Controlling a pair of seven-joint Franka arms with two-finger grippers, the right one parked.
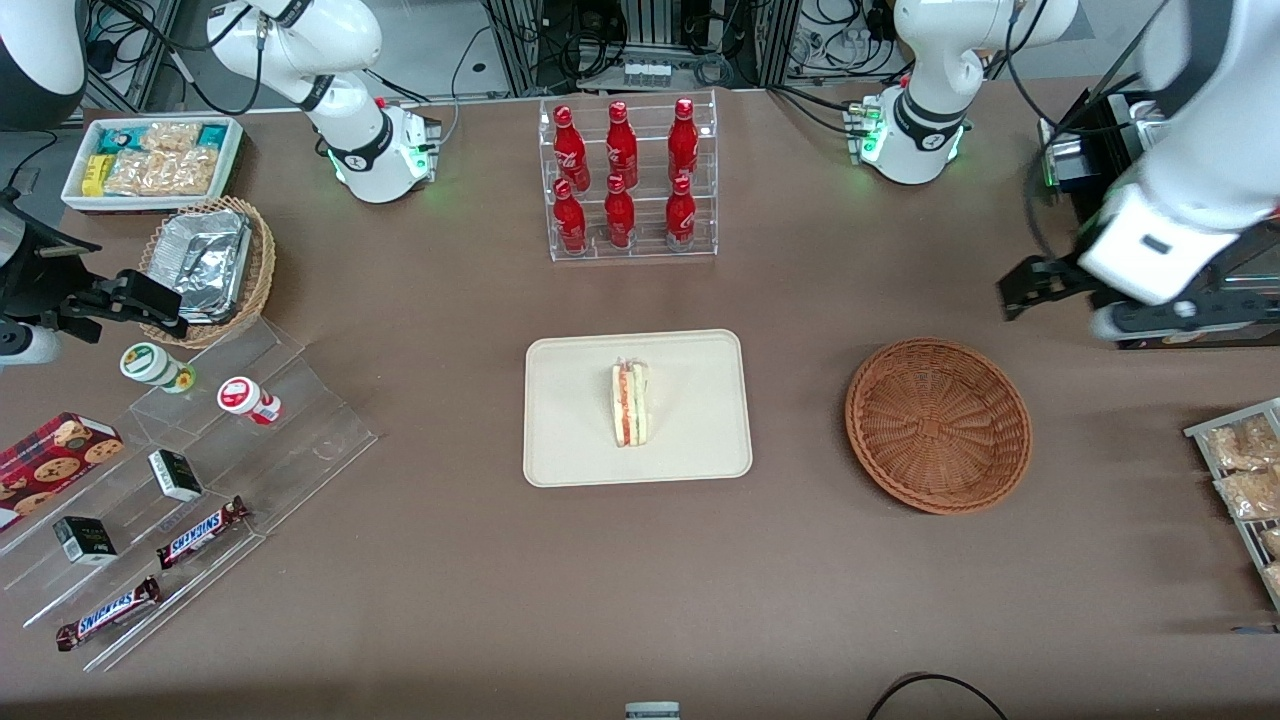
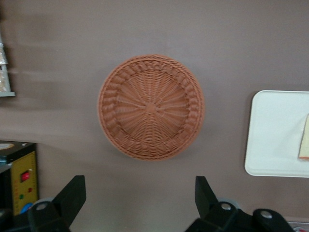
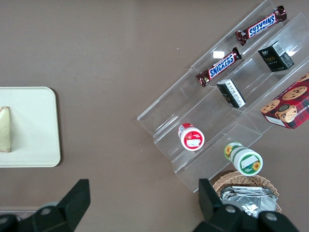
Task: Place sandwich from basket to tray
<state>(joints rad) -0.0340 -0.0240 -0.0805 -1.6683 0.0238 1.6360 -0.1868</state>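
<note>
We judge the transfer complete: the sandwich (image 1: pixel 630 403) lies on the tray (image 1: pixel 560 440), near its middle, and the basket (image 1: pixel 938 425) holds nothing. The remaining step is retreat of the working arm. The tool (image 2: pixel 140 200) hangs high above the desk (image 1: pixel 640 600), farther from the front camera than the basket and toward the working arm's end; its fingers (image 2: pixel 71 195) stand wide apart and grip nothing. We expect the next move to call only for a clear lift away from the basket, with no contact on either the basket or the tray. Relative to the tray, the basket sits well apart, toward the working arm's end of the desk. The sandwich is a small triangular wedge of pale bread, resting with its layered edge facing up, so that red-orange and green filling bands show between the slices. No wrap appears to cover it.
</note>
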